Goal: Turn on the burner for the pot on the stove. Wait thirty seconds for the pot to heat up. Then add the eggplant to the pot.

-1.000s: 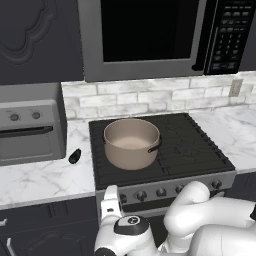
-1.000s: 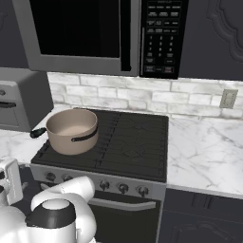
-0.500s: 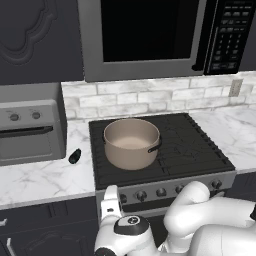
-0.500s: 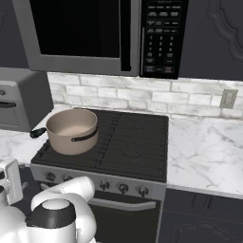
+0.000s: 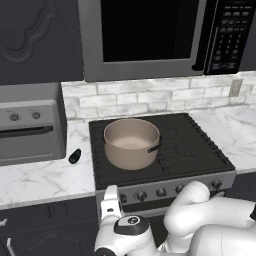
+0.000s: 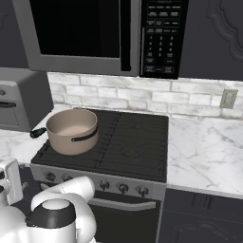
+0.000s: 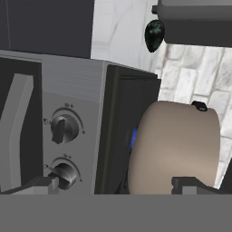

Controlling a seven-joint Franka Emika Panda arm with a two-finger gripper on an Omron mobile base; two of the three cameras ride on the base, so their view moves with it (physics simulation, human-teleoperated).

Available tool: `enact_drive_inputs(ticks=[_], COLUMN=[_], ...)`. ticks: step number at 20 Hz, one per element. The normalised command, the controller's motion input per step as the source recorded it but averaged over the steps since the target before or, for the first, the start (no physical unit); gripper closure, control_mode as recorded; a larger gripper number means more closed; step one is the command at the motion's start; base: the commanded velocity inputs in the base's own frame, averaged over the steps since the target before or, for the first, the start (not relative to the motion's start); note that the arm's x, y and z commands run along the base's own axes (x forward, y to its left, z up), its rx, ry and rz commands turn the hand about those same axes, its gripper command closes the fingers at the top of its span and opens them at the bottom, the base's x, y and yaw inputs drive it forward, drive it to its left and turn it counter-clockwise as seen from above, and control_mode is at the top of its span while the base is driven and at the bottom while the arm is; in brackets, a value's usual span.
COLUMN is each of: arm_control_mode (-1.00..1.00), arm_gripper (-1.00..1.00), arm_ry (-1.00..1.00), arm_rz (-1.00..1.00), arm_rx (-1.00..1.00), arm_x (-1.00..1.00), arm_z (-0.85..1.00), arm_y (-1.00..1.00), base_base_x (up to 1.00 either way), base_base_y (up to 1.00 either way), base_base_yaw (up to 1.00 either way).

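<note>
The tan pot (image 5: 131, 142) (image 6: 72, 130) stands on the front left burner of the stove (image 5: 195, 145) (image 6: 137, 137), its dark handle facing the front. In the rolled hand view, a small blue glow shows under the pot (image 7: 174, 145). The dark eggplant (image 5: 75, 156) (image 6: 37, 133) (image 7: 154, 34) lies on the marble counter, left of the stove and apart from the pot. My gripper (image 5: 110, 201) (image 6: 11, 178) (image 7: 115, 186) hangs open and empty in front of the stove's left knobs (image 7: 63, 128), touching nothing.
A grey toaster oven (image 5: 27, 130) (image 6: 19, 97) sits on the counter behind the eggplant. The microwave (image 5: 150, 35) hangs above the cooktop. Marble counter (image 6: 204, 147) stretches to the right of the stove. A bar handle (image 6: 123, 203) runs below the knob row.
</note>
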Motion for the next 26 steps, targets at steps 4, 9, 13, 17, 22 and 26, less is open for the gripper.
enact_drive_inputs(ticks=[4, 9, 13, 17, 22, 26], arm_control_mode=[-1.00, -1.00, -1.00, -1.00, -1.00, -1.00], arm_gripper=[-1.00, -1.00, -1.00, -1.00, -1.00, -1.00], arm_ry=[0.00, 0.00, 0.00, 0.00, 0.00, 0.00], arm_rz=[0.00, 0.00, 0.00, 0.00, 0.00, 0.00], arm_rx=[0.00, 0.00, 0.00, 0.00, 0.00, 0.00], arm_x=[0.00, 0.00, 0.00, 0.00, 0.00, 0.00], arm_z=[0.00, 0.00, 0.00, 0.00, 0.00, 0.00], arm_y=[0.00, 0.00, 0.00, 0.00, 0.00, 0.00], base_base_x=[0.00, 0.00, 0.00, 0.00, 0.00, 0.00], base_base_y=[0.00, 0.00, 0.00, 0.00, 0.00, 0.00], base_base_yaw=[0.00, 0.00, 0.00, 0.00, 0.00, 0.00])
